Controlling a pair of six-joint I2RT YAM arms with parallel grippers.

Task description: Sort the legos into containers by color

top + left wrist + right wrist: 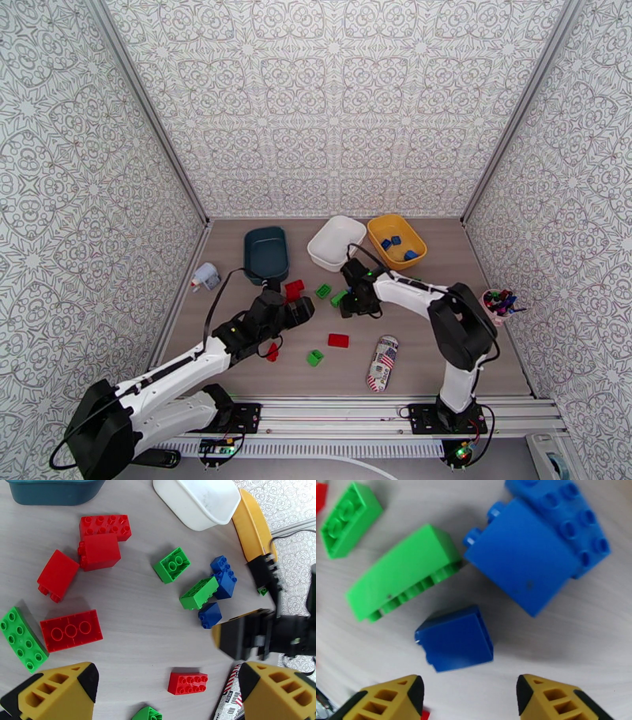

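Loose legos lie mid-table between my grippers. In the left wrist view I see red bricks (71,630), green bricks (172,564) and a blue cluster (223,578). My left gripper (168,679) hangs open above them, a small red brick (187,683) below its gap. My right gripper (469,689) is open, low over the table, with a small blue brick (454,644) just ahead of its fingertips and a larger blue brick (525,555) beyond. The teal bin (266,253), white bin (336,241) and yellow bin (379,225) stand at the back; the yellow one holds blue bricks (393,241).
A printed can (384,363) lies on its side near the front, right of centre. A pink cup of markers (498,304) stands at the right wall. A small white object (207,275) sits at the left edge. Patterned walls close in the table.
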